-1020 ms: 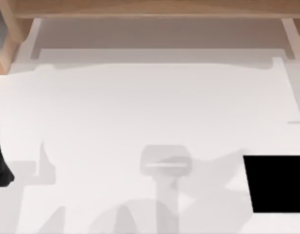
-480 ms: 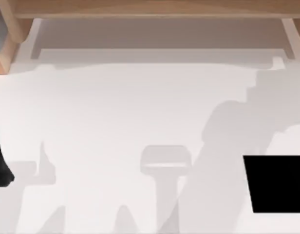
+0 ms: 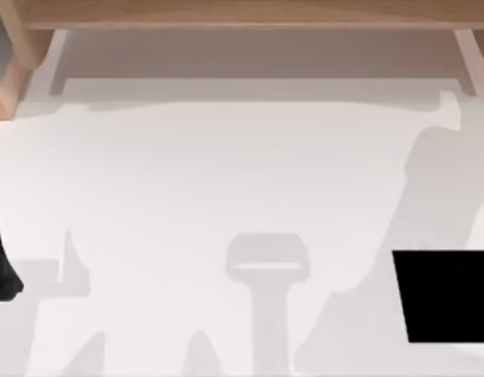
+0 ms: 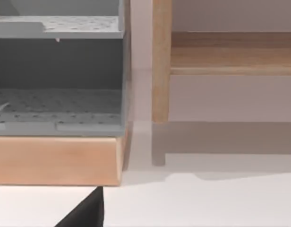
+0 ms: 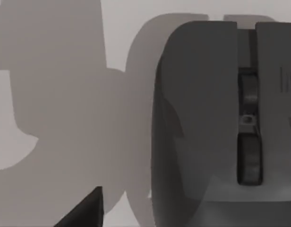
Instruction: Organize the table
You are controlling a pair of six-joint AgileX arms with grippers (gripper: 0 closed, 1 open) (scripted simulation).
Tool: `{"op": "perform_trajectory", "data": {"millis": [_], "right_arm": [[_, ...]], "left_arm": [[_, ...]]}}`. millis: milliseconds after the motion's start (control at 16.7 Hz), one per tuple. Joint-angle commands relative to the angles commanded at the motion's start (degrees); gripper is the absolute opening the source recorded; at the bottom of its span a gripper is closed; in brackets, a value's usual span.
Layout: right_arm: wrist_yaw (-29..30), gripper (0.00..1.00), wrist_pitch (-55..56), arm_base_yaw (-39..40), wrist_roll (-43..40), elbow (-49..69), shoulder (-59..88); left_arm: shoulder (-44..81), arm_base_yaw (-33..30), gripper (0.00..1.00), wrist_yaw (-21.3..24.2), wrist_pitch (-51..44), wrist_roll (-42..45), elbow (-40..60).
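Table [image 3: 226,173]: white top, wooden rim, spans the top view; rigid and fixed, nothing to grip on it. Black pad [image 3: 446,294] lies on its right side. Right wrist view looks close down on a dark grey mouse [image 5: 216,123] with a scroll wheel [image 5: 249,90]; looks light, hard, smooth, best pinched across its flanks. Lettering at its edge is cut off, unreadable. Left wrist view faces a grey shelf [image 4: 58,75] on a wooden base. Jaw state: can't tell for either arm.

I'm scanning for lettering and the only trace is on the dark grey mouse [image 5: 207,127] under my right wrist camera. A couple of pale strokes sit at its cut-off edge, too partial to read.
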Motion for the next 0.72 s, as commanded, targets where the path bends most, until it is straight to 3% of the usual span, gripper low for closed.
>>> {"op": "perform_trajectory", "data": {"millis": [720], "right_arm": [[0.0,1.0,1.0,-0.3,-0.3,-1.5,-0.5]], "left_arm": [[0.0,0.0,1.0,0.0,0.0,0.0,0.0]]}}
